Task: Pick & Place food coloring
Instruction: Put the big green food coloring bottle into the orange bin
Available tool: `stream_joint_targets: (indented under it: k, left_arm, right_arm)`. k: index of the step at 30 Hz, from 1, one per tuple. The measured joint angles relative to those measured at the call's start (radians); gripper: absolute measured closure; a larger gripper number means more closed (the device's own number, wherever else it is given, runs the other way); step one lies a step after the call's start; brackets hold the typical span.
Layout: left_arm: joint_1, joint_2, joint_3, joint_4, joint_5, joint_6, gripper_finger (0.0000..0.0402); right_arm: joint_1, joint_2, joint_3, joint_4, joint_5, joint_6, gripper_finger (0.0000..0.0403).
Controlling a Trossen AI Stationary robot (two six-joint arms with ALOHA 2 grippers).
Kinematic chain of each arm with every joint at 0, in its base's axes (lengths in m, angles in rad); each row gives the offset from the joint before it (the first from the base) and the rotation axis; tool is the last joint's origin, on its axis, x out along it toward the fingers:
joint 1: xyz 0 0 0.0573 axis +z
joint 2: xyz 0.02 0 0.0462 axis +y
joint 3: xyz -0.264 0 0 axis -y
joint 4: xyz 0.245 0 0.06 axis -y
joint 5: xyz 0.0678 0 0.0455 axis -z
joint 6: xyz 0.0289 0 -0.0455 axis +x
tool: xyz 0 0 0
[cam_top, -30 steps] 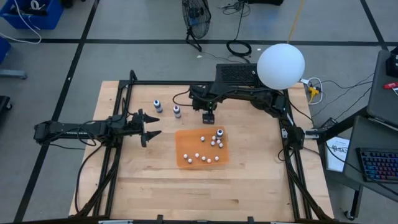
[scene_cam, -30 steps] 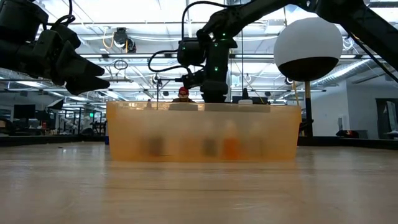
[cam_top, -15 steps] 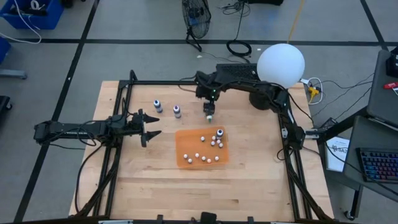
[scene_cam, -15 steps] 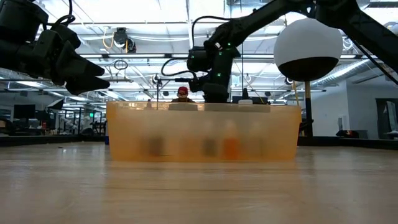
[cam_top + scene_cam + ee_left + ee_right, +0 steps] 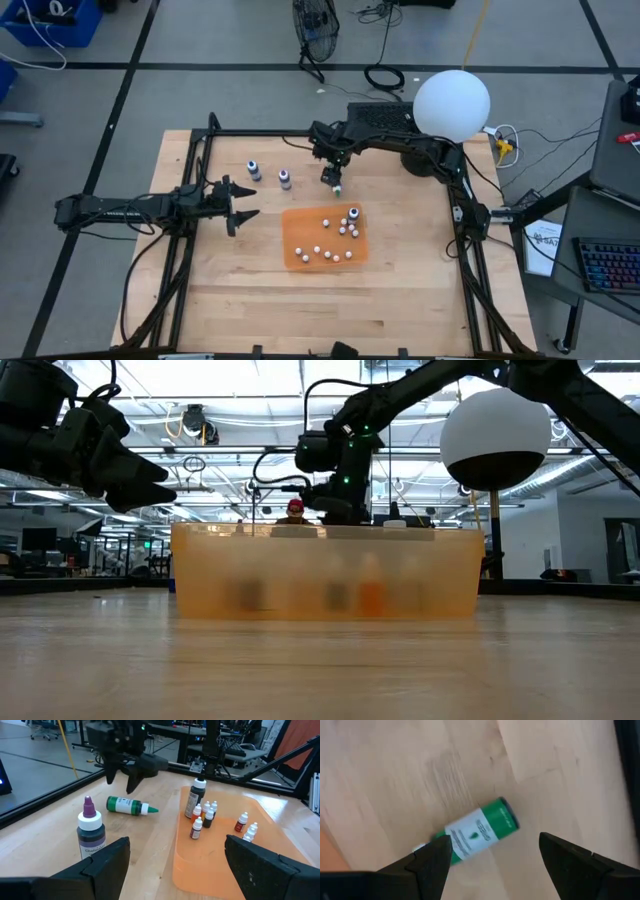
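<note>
Right wrist view cuts off the fallen green bottle's (image 5: 477, 834) cap; both arms' fingers released.

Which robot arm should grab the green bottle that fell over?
The right one, probably. Its open right claw hangs just above the green bottle lying flat. The left claw waits farther away, by the table's left side.

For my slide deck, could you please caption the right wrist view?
Open right gripper poised above the green food coloring bottle lying on its side on the wooden table.
</note>
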Motion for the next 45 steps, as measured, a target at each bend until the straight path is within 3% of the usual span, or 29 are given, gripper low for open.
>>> stream_joint_targets:
  k: [4, 14, 25, 32, 37, 44, 45]
  left_arm:
    - [0.0, 0.0, 0.0, 0.0, 0.0, 0.0, 0.0078]
    - [0.0, 0.0, 0.0, 0.0, 0.0, 0.0, 0.0078]
    - [0.0, 0.0, 0.0, 0.0, 0.0, 0.0, 0.0078]
    - [0.0, 0.0, 0.0, 0.0, 0.0, 0.0, 0.0078]
    - [0.0, 0.0, 0.0, 0.0, 0.0, 0.0, 0.0078]
    - [0.0, 0.0, 0.0, 0.0, 0.0, 0.0, 0.0078]
    - [0.0, 0.0, 0.0, 0.0, 0.0, 0.0, 0.0078]
  right_arm:
    - [0.008, 0.0, -0.037, 0.036, -0.004, 0.104, 0.0119]
    - [0.015, 0.001, -0.177, 0.068, 0.023, 0.155, 0.0119]
    - [0.015, -0.003, -0.231, -0.053, 0.024, 0.136, 0.0119]
    - [0.016, -0.002, -0.231, -0.015, 0.04, 0.102, 0.0129]
    - [0.016, -0.002, -0.231, 0.034, 0.048, 0.06, 0.0189]
    - [0.03, -0.002, -0.233, 0.079, 0.058, -0.026, 0.0364]
    - [0.034, -0.008, -0.235, 0.085, 0.061, -0.039, 0.0372]
